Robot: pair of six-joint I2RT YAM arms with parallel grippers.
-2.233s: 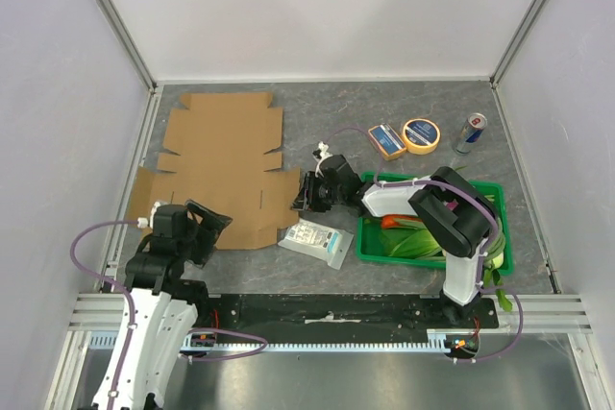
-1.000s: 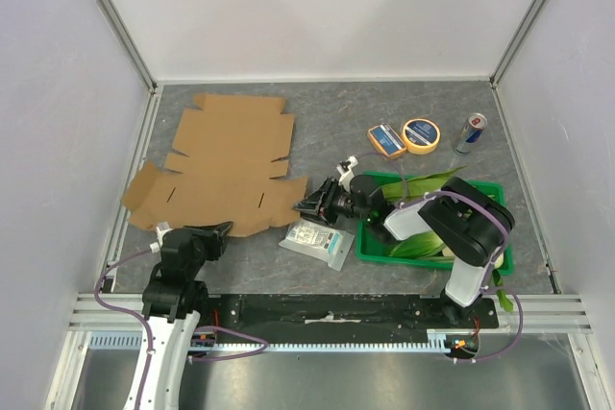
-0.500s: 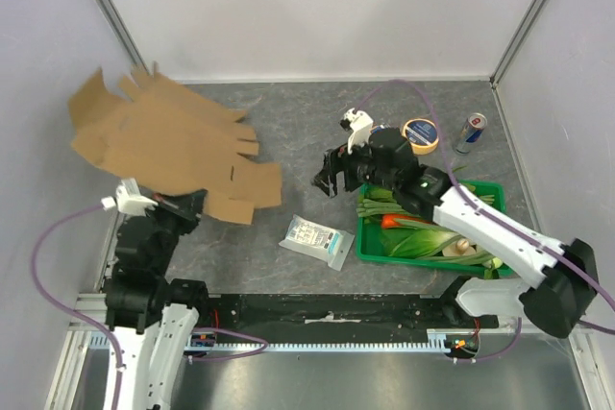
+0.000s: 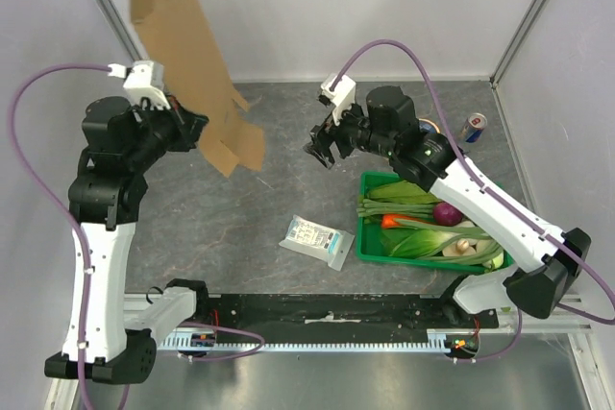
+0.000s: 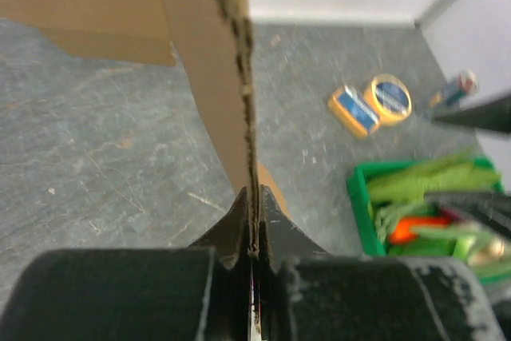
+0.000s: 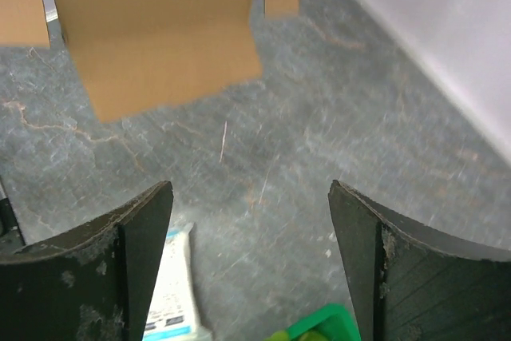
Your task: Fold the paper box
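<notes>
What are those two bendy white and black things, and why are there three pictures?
They are two robot arms, each ending in a two-finger gripper. One picture looks down from above on the grey table. The other two come from little cameras on the wrists, so you see the fingers up close. The left gripper is shut on the paper box, a flat brown cardboard sheet, and holds it up in the air by one edge. The right gripper is open and holds nothing. On the table lie a white-and-blue packet, a green crate of vegetables, a roll of yellow tape, a small orange box and a drink can.
</notes>
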